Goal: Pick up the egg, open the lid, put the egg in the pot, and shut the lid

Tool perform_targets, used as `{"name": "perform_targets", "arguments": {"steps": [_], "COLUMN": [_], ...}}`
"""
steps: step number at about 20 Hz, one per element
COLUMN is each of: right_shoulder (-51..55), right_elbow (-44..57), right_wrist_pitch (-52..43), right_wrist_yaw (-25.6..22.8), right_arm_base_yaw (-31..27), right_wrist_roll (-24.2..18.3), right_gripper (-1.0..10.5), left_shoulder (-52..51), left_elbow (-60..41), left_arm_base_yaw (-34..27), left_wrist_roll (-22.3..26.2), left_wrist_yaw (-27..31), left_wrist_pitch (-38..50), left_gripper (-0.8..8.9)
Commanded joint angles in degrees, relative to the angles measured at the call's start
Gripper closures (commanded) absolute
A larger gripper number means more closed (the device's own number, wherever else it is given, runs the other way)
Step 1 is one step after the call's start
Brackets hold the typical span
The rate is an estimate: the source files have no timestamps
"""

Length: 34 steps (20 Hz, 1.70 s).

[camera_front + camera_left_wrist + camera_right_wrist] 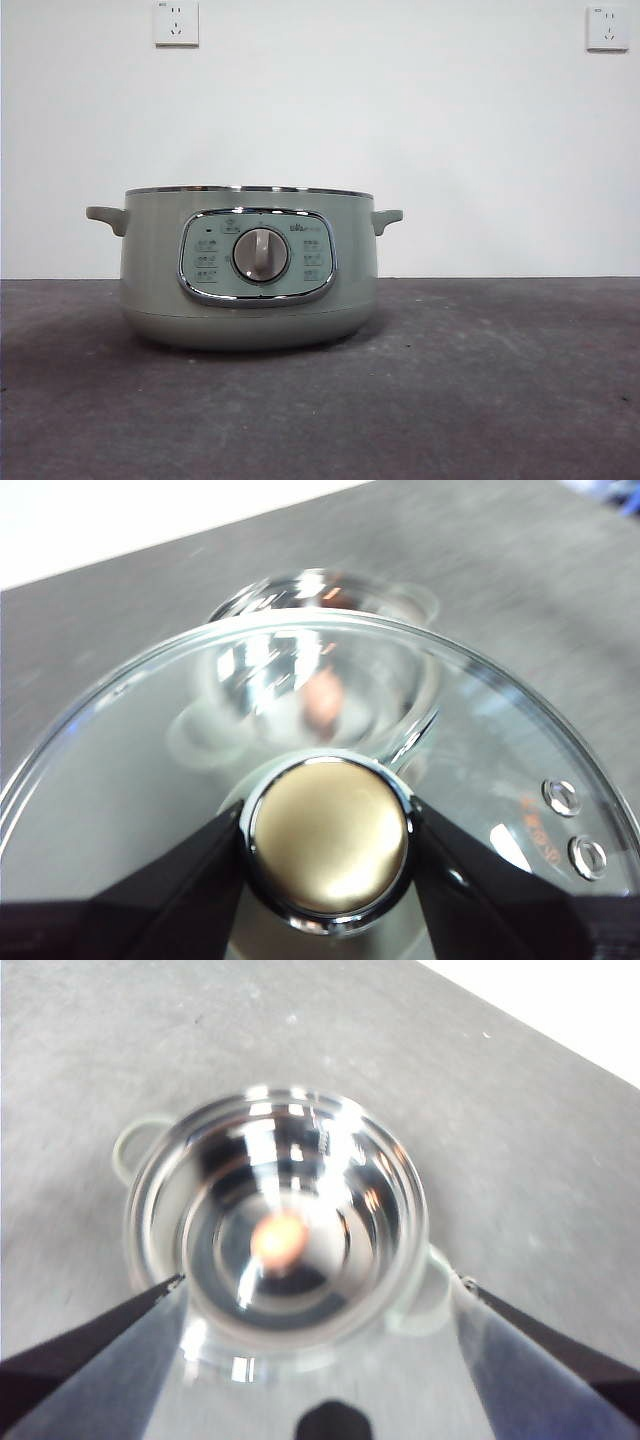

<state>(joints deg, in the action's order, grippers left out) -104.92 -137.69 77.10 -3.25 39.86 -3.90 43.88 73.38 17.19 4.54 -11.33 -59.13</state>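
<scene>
Egg (279,1239) lies at the bottom of the pot (250,268), a blurred reddish-orange spot on the shiny inner bowl as the right wrist view looks straight down into it; through the glass in the left wrist view the same spot shows inside the pot's mouth. In the front view the pot stands alone on the dark counter (500,380), its dial facing the camera, its mouth open and no lid on its rim. Glass lid (300,770) is held up above the pot, off to one side of its mouth, by the left gripper (330,852), whose jaws are closed against both sides of the round knob (330,845); the knob looks brassy here rather than green. Right gripper (320,1360) hangs high over the pot's mouth with its jaws spread wide and nothing between them. Judging by this, the egg is in and only closing the lid remains. The risks lie in that lowering: the knob is smooth and round, so the lid could swivel or slip in the grip; coming down off-centre or tilted, its chrome rim could catch the pot's edge and sit crooked, or nudge the pot along the counter. A lid let go too early could drop with a knock that cracks the egg below.
</scene>
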Motion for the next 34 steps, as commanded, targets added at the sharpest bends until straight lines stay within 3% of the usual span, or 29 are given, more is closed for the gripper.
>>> {"name": "perform_targets", "arguments": {"steps": [1,5,10,15,21,26,34], "right_shoulder": [3.30,12.98,29.92,48.61,62.40,67.23,67.71], "right_elbow": [1.09,9.18,31.71,56.02,74.34,81.61,82.36], "right_wrist_pitch": [1.81,1.81,-0.61,-8.17,-8.66,-10.93,-11.23], "right_wrist_yaw": [0.28,1.44,1.27,1.25,-0.46,-0.46,-0.46], "right_arm_base_yaw": [0.22,0.22,0.28,0.28,0.28,0.28,0.28], "right_wrist_roll": [-0.24,0.72,3.23,8.94,15.56,18.69,18.91], "right_gripper": [5.1,5.1,5.1,5.1,5.1,5.1,5.1], "left_shoulder": [2.27,9.84,19.58,29.57,38.07,42.47,48.13], "left_elbow": [0.52,0.52,0.52,0.55,0.70,0.81,3.91], "left_arm_base_yaw": [0.02,0.74,3.02,5.90,6.12,6.12,6.12], "left_wrist_roll": [1.33,1.64,1.77,2.80,2.80,2.80,3.19], "left_wrist_yaw": [-1.36,-4.09,-4.07,-3.65,-3.61,-3.02,-2.12], "left_wrist_pitch": [5.75,12.48,23.28,32.00,40.24,44.57,45.07], "left_gripper": [8.22,8.22,8.22,8.22,8.22,8.22,8.22]}}
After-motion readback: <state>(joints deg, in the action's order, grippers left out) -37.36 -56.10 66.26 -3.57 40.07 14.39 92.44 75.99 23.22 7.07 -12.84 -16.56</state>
